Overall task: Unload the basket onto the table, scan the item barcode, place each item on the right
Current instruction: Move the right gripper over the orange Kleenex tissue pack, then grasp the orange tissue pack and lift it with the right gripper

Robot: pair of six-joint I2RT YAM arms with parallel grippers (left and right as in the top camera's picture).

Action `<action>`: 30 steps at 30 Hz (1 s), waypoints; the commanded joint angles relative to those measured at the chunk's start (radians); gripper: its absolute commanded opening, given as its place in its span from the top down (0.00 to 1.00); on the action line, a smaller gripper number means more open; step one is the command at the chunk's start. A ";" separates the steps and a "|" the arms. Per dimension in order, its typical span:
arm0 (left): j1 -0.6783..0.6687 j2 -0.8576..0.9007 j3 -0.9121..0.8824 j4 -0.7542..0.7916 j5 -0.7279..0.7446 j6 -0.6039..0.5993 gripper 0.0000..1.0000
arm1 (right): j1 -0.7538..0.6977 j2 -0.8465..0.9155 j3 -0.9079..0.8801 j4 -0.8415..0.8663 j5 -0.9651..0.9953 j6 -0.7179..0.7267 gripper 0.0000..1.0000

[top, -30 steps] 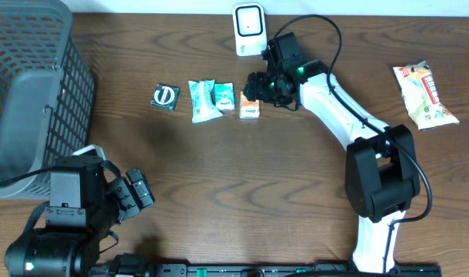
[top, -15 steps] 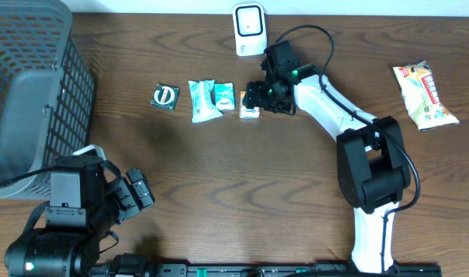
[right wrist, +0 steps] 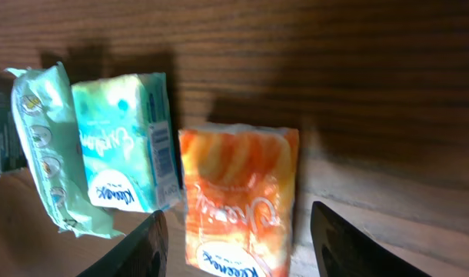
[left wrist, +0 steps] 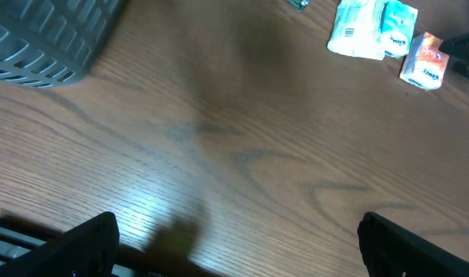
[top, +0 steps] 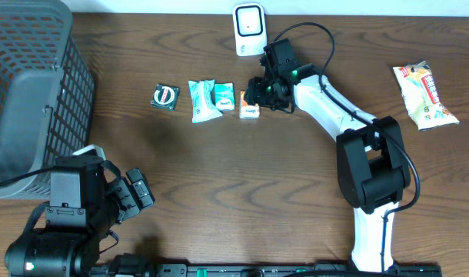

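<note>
A small orange tissue pack (top: 250, 108) (right wrist: 238, 192) lies flat on the wooden table, rightmost in a row of small items. My right gripper (top: 257, 95) (right wrist: 238, 245) hangs over it with one finger on each side. Table shows between the pack and the right finger (right wrist: 346, 242), so the jaws stand open around it. The white scanner (top: 249, 29) stands at the table's back edge, just behind that gripper. My left gripper (top: 136, 197) (left wrist: 242, 258) is at the near left, wide open over bare wood, and sees the orange pack (left wrist: 425, 63) far off.
Left of the orange pack lie two teal tissue packs (top: 224, 96) (top: 203, 101) and a dark round-printed packet (top: 164, 96). A grey mesh basket (top: 27, 92) fills the left side. A snack bag (top: 425, 95) lies at the far right.
The right gripper has lowered slightly onto the orange pack and its jaws have narrowed around it. The left arm has not moved.
</note>
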 commanded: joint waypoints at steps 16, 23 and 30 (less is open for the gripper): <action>-0.002 0.000 0.001 -0.003 -0.006 -0.006 0.02 | 0.000 0.161 0.000 0.020 -0.083 0.028 0.82; -0.002 0.000 0.001 -0.003 -0.006 -0.006 0.02 | -0.068 0.140 0.000 0.003 -0.322 -0.008 0.99; -0.002 0.000 0.001 -0.003 -0.006 -0.006 0.02 | -0.163 0.114 0.000 0.002 -0.736 -0.180 0.99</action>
